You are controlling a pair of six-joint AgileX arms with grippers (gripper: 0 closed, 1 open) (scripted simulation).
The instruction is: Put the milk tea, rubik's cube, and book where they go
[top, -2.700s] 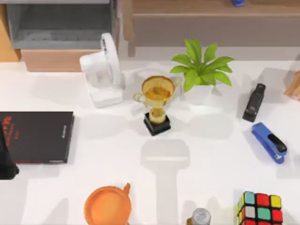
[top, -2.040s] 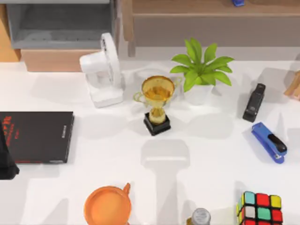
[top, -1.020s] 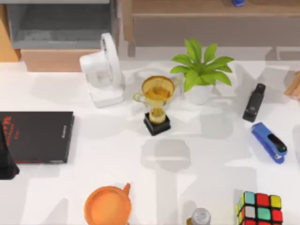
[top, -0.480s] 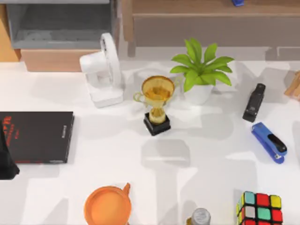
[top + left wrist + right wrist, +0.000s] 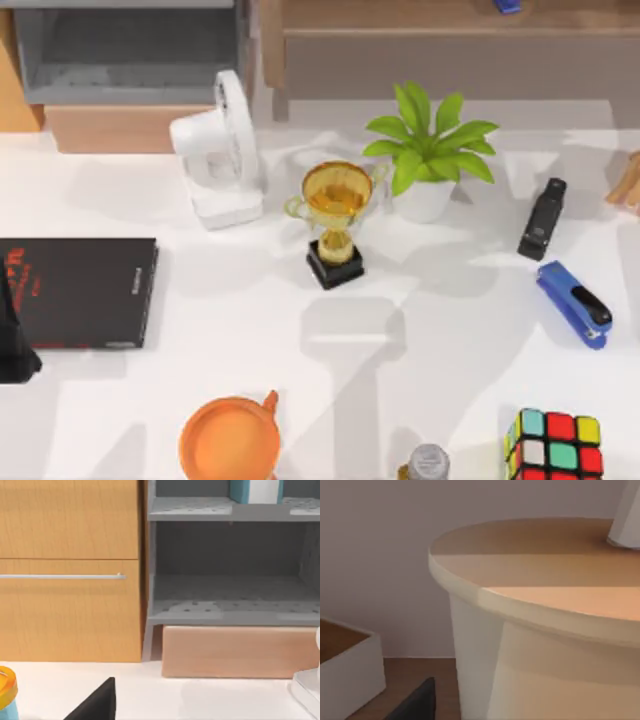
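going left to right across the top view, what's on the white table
black book → orange bowl → white fan → gold trophy → potted plant → rubik's cube → blue stapler

Sitting on the table: two staplers, one rubik's cube, one trophy, one plant, one fan.

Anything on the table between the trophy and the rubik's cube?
No: in the top view, bare white tabletop runs from the trophy to the rubik's cube.
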